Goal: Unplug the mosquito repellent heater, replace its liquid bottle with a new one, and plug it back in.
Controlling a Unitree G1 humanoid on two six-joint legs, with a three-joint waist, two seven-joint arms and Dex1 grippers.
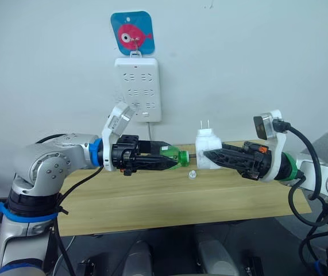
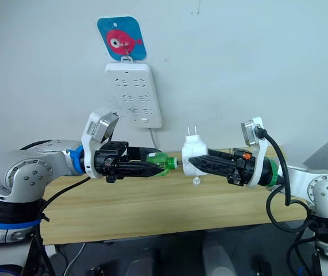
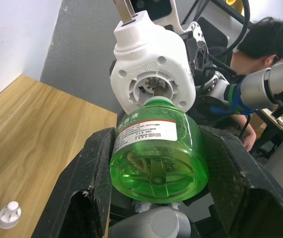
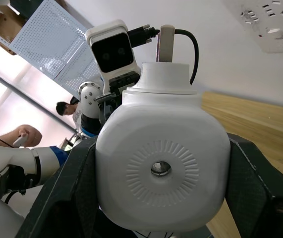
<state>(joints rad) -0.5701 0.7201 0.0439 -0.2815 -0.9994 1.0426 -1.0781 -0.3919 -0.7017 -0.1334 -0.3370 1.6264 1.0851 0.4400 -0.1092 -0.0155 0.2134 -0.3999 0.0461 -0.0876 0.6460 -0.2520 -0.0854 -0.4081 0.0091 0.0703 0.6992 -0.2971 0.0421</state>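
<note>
Right fingers [image 1: 211, 155] clasp the heater [image 1: 207, 149]; left fingers [image 1: 172, 163] clasp the green bottle [image 1: 176, 156] touching its socket.

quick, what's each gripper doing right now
Left gripper: shut on the green liquid bottle.
Right gripper: shut on the mosquito repellent heater.

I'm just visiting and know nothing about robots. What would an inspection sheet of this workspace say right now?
Surface: wooden table, against a white wall.
Job's things: mosquito repellent heater unplugged, prongs up, held over the table; green liquid bottle, neck at the heater's socket.
Clutter: small white cap lying on the table.
Grippers: left gripper shut on the bottle; right gripper shut on the heater.
Cables: black cable looping off the right wrist.
Surroundings: wall power strip under a fish sign; a person in the left wrist view.
</note>
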